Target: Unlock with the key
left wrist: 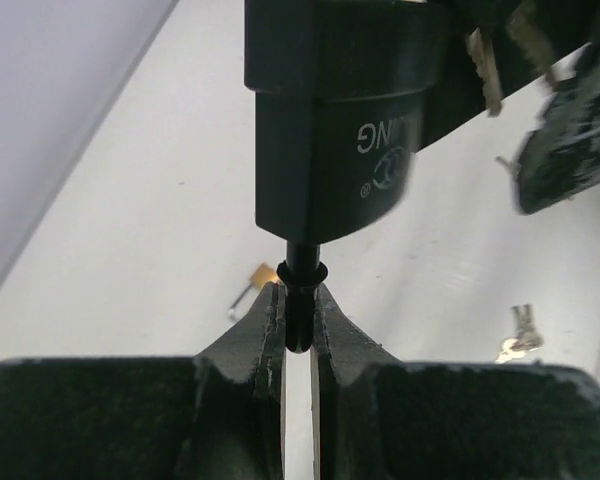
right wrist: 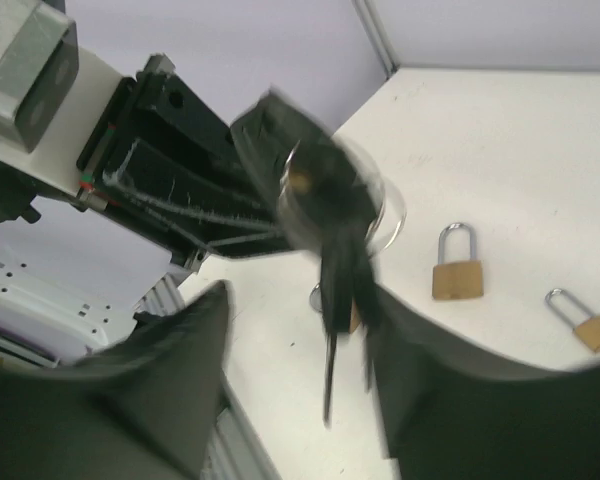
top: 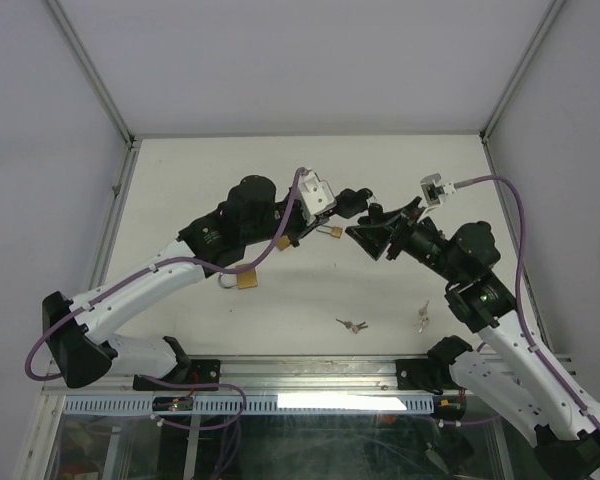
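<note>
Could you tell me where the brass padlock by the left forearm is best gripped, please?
Take the brass padlock by its body, down from above, a finger on each narrow side. It lies flat on the table, so one broad face is covered, and the thin shackle could slip.

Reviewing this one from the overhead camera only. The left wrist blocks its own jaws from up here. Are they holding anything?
Observer: Yes. In the left wrist view the left jaws are shut on a thin black stem that sticks out of a black body with printed lettering.
Operator: And the right jaws?
Observer: The right wrist view shows them apart, with a blurred black item carrying a metal ring hanging between them.
Operator: Are the brass padlocks locked?
Observer: In the right wrist view, one brass padlock and a second padlock lie flat on the table, and both shackles look closed.
</note>
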Available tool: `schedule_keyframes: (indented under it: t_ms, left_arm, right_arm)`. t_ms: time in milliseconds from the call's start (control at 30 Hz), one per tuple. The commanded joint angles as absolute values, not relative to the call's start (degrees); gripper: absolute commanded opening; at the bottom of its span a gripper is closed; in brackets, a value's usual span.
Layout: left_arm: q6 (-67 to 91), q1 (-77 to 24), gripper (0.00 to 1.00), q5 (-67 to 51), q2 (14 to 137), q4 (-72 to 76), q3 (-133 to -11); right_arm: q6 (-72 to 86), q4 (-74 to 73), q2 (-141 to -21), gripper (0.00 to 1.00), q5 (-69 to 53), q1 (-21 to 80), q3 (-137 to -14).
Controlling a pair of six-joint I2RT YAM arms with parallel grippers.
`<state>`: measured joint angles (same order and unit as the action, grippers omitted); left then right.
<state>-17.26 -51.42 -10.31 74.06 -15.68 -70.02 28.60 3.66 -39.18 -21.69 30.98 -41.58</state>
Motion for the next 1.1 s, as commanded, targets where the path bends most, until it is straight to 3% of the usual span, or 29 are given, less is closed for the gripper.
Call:
schedule_keyframes:
  t_ms: [0, 33, 67, 133, 367, 567, 667, 900, 1000, 1067]
  left_arm:
    - [-25.13, -50.54, 0.00, -7.72, 68.79, -10.13, -71.87]
    - [-25.62, -50.54, 0.00, -8.47, 68.52, -10.59, -71.48]
    - [-26.04, -50.54, 0.00, -9.09, 68.22, -11.08, -71.20]
    - [-27.29, -50.54, 0.00, -9.94, 67.95, -11.93, -70.94]
    - [-37.71, -50.10, 0.00, -18.68, 70.06, -23.49, -74.94]
    - [-35.38, -50.18, 0.00, -25.06, 73.61, -31.79, -79.63]
    - [-34.68, -50.19, 0.00, -25.58, 75.28, -33.36, -81.69]
    - [-35.49, -50.80, 0.00, -25.40, 77.01, -35.72, -84.33]
    - [-35.85, -51.04, 0.00, -25.41, 77.28, -36.17, -85.02]
    - [-35.94, -51.14, 0.00, -25.36, 77.43, -36.40, -85.31]
  right_arm:
    - [27.74, -2.71, -35.97, 0.66, -21.40, 30.81, -44.94]
    - [27.40, -4.49, -35.66, 0.74, -21.36, 30.81, -45.22]
    - [26.87, -6.93, -35.48, 0.96, -21.29, 30.75, -45.70]
    - [24.92, -12.98, -35.61, 1.00, -22.06, 30.64, -47.57]
    - [1.61, -37.16, -39.60, 1.00, -29.65, 30.36, -66.50]
    - [-13.02, -56.07, -50.79, 0.98, -32.62, 30.37, -84.17]
    - [-10.63, -53.73, -54.67, 0.97, -40.77, 30.37, -85.05]
    - [-2.03, -34.00, -56.83, 0.90, -43.61, 30.69, -78.25]
    - [-2.50, -35.60, -59.22, 0.80, -42.87, 31.16, -77.39]
    - [-3.71, -36.44, -59.48, 0.79, -43.35, 31.11, -76.78]
